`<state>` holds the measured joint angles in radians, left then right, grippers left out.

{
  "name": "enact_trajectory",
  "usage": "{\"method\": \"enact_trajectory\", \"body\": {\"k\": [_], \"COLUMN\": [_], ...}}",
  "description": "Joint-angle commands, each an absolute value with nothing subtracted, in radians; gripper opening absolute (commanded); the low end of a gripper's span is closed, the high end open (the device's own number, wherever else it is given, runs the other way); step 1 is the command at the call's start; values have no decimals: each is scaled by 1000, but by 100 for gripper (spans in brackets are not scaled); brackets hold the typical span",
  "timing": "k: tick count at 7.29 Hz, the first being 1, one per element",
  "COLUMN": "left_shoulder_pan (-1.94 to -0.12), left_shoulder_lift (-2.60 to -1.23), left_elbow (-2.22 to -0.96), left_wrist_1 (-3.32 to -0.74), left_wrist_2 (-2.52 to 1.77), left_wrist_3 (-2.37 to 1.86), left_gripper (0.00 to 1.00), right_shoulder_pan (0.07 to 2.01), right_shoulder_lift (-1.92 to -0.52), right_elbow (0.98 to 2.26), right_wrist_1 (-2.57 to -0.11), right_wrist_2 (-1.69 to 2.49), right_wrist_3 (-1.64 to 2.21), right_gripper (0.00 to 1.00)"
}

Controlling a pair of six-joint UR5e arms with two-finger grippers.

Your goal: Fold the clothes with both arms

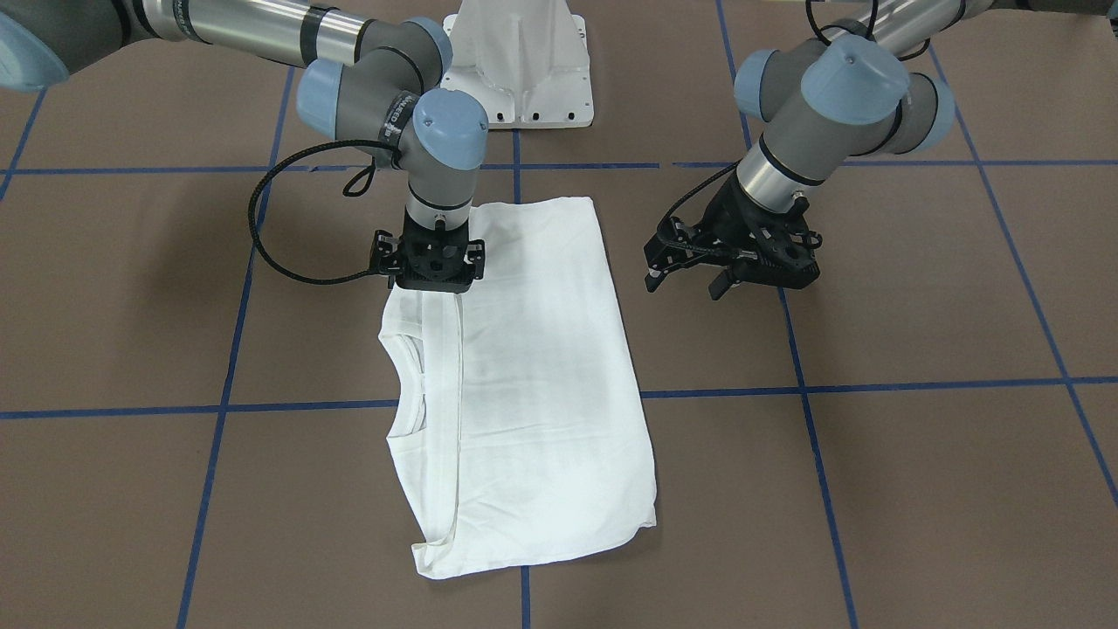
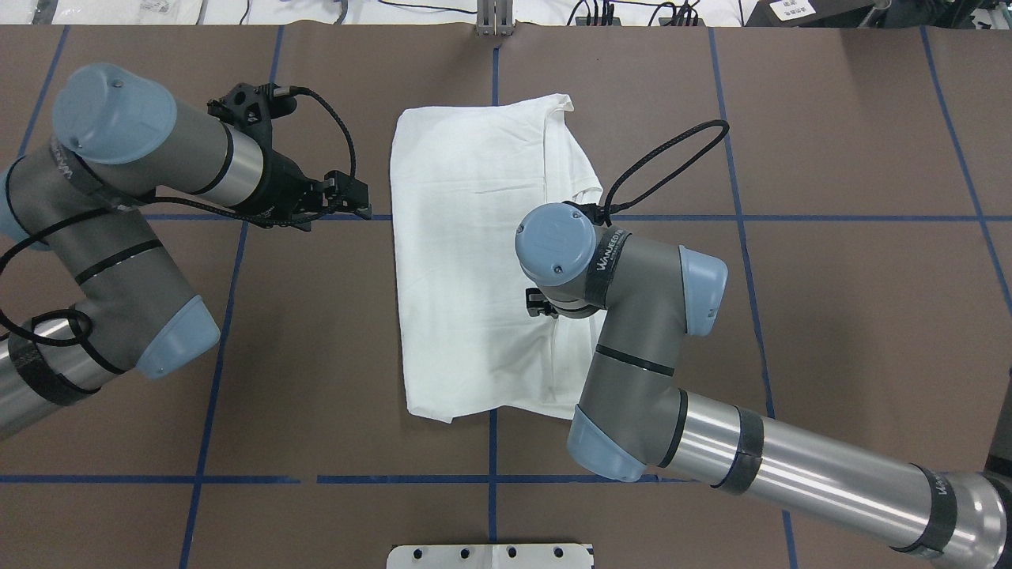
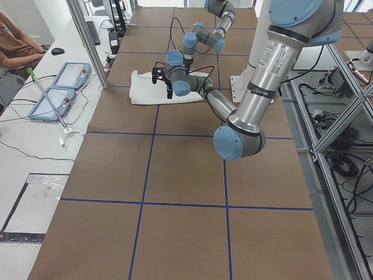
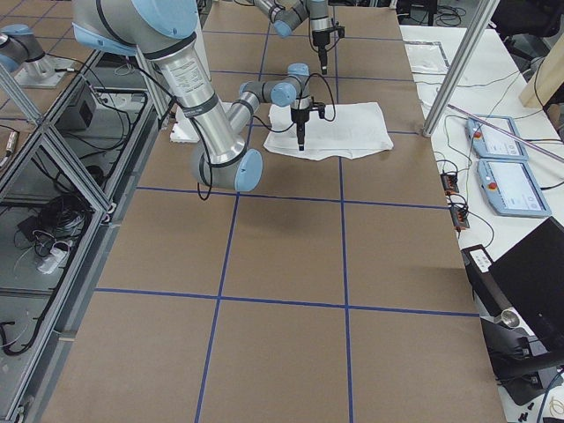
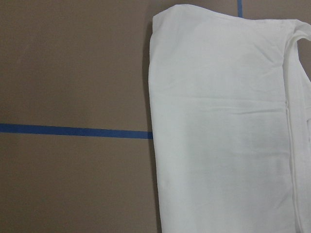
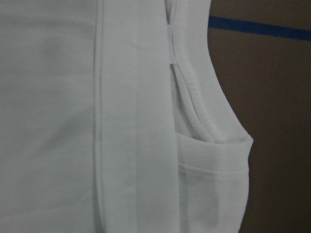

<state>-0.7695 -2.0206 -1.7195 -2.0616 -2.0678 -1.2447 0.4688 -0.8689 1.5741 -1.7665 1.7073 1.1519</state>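
The white shirt (image 1: 533,367) lies folded into a long rectangle in the middle of the table, and also shows in the overhead view (image 2: 466,261). Its ribbed collar (image 1: 410,384) sits at one long edge, with the neck label (image 6: 172,43) close up in the right wrist view. No black text shows on the shirt. My right gripper (image 1: 434,279) points straight down onto the shirt's collar-side edge near the robot. Its fingers are open. My left gripper (image 1: 686,284) is open and empty, well above the table beside the shirt's other long edge (image 5: 155,121).
The white pedestal base (image 1: 520,61) stands at the robot's side of the table. Blue tape lines (image 1: 873,384) cross the brown table top. An operators' desk with two tablets (image 3: 58,87) runs along the far side.
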Motion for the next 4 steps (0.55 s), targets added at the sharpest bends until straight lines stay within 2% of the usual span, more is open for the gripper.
{"method": "enact_trajectory", "body": {"k": [1,4], "left_shoulder_pan": [-770,-769], "left_shoulder_lift": [-2022,-2025], "left_elbow": [-1677,-1675], "left_wrist_1": [-2124,-2125], "left_wrist_2": [-2068,-2068], "left_wrist_3": [-1252,-1252], "left_gripper": [100,100], "right_shoulder_pan": [474,497], "right_shoulder_lift": [-882,-916], "right_elbow": [1577,1600], "right_wrist_1": [-1772,-1773], "right_wrist_2": [1706,1707], "right_wrist_3": [1131,1108], "right_gripper": [100,100]}}
